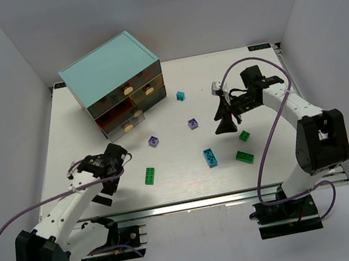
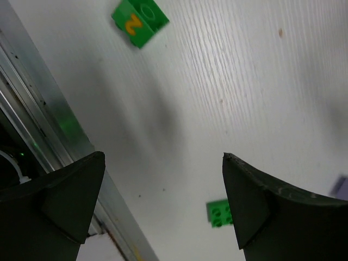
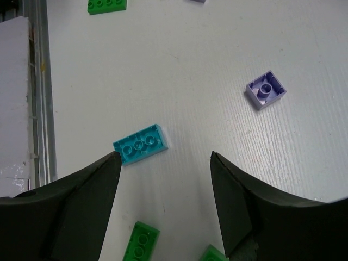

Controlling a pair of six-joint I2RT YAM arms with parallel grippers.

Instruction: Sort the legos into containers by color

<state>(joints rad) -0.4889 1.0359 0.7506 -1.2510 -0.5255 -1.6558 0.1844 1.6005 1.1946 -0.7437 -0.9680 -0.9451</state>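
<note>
The cabinet (image 1: 110,74) is a boxy light-teal thing with a smooth flat top. Its drawers (image 1: 131,104) are translucent brownish plastic with little cream knobs. The legos, glossy studded bricks, lie scattered on the white, faintly ribbed table (image 1: 184,186) in front of the cabinet.

A small cyan brick (image 1: 180,95) sits just off the cabinet's right front corner. A square purple brick (image 1: 193,123) and a second purple brick (image 1: 153,141) lie a little further out. A long green brick (image 1: 150,175), a long cyan brick (image 1: 210,157) and two stubbier green bricks (image 1: 244,156) lie farthest from the cabinet.

The left gripper (image 1: 115,158) hangs out in front of the cabinet. Its matte black wedge-shaped fingers (image 2: 65,201) are spread wide with only bare table between them. Its wrist view shows a green brick printed with a yellow 2 (image 2: 140,20) well beyond the tips. Another green corner (image 2: 218,213) peeps from behind one finger (which green it is, I cannot tell).

The right gripper (image 1: 226,125) hovers well off to the cabinet's right, its dark fingers (image 3: 70,206) parted and holding nothing. From its wrist view, the long cyan brick shows just past one fingertip, outside the gap. The square purple brick lies further off past the other fingertip.
</note>
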